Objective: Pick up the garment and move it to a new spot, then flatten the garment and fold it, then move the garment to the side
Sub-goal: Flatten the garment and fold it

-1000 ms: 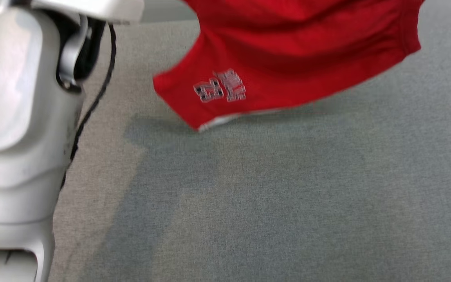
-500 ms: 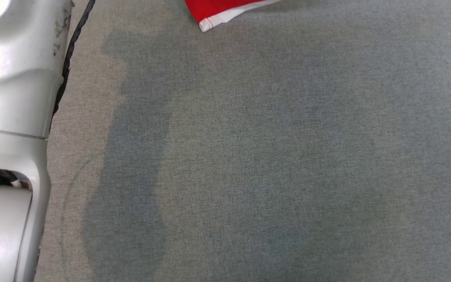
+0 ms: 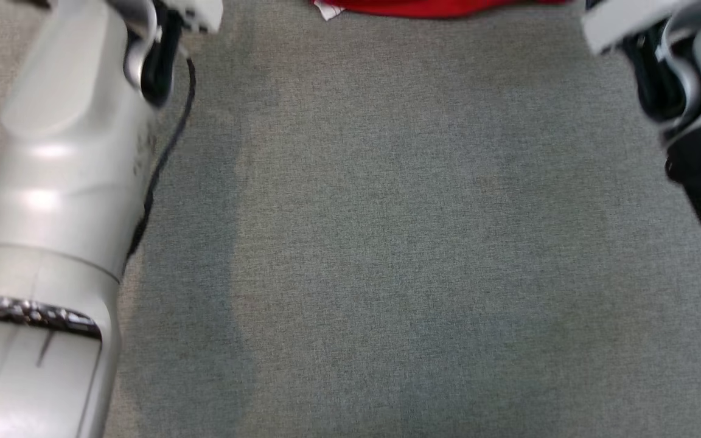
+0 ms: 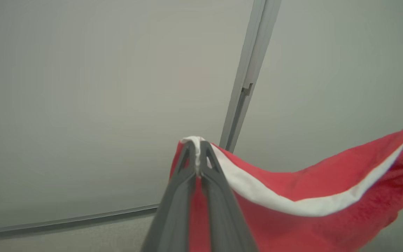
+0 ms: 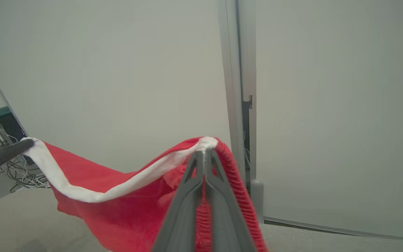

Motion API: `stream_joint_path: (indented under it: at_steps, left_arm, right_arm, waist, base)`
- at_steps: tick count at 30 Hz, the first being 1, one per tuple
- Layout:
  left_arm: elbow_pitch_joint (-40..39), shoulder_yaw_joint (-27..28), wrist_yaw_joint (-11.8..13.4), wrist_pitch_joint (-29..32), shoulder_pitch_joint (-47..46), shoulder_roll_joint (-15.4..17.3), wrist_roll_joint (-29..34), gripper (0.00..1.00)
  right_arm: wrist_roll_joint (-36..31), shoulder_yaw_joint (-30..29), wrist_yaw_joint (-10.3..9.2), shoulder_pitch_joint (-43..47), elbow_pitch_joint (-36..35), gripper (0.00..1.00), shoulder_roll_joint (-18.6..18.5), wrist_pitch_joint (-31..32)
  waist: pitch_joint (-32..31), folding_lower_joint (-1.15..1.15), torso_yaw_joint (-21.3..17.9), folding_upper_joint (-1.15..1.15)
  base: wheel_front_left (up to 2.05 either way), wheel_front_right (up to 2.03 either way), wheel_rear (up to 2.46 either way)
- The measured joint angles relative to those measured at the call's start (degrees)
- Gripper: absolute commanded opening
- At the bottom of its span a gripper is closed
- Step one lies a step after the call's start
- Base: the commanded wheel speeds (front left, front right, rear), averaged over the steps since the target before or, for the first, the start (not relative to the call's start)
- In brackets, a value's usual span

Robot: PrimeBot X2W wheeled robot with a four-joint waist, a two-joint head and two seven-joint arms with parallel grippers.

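Left gripper [image 4: 197, 154] and right gripper [image 5: 204, 154] each pinch one end of the red cloth garment with a white edge band [image 4: 327, 182], stretched in the air between them above the grey fabric table [image 3: 387, 243]. Your head camera has moved, so less red shows now. Laying it flat looks next.

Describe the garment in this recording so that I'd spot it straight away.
Look above the grey fabric surface, in front of the pale wall panels. There the garment hangs stretched between the left fingers and the right fingers, both pairs shut on its upper edge. It is the one bright red thing, trimmed along that edge with a white band.
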Motion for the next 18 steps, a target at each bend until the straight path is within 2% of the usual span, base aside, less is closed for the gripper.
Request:
stream_joint_path:
  at_steps: [9, 10, 18]
  left_arm:
    - [-10.17, 5.05, -0.15, -0.11, 20.61, 0.03, 0.59, 0.00]
    - [-10.17, 5.05, -0.15, -0.11, 20.61, 0.03, 0.59, 0.00]
    - [-22.52, 7.50, -0.34, -0.15, 38.91, 0.26, 3.87, 0.00]
  right_arm:
    - [-3.05, -5.86, 0.00, 20.17, -10.36, 0.00, -0.22, -0.08]
    - [-3.05, -5.86, 0.00, 20.17, -10.36, 0.00, -0.22, -0.08]
    - [-7.73, -11.67, 0.00, 39.86, -21.19, 0.00, 0.87, -0.08]
  waist:
    - [-2.23, 0.00, 0.37, 0.00]
    - [-2.23, 0.00, 0.37, 0.00]
    - [-6.93, 0.00, 0.65, 0.00]
  base:
    - [0.00, 0.00, 0.00]
    - [0.00, 0.00, 0.00]
    - [0.00, 0.00, 0.00]
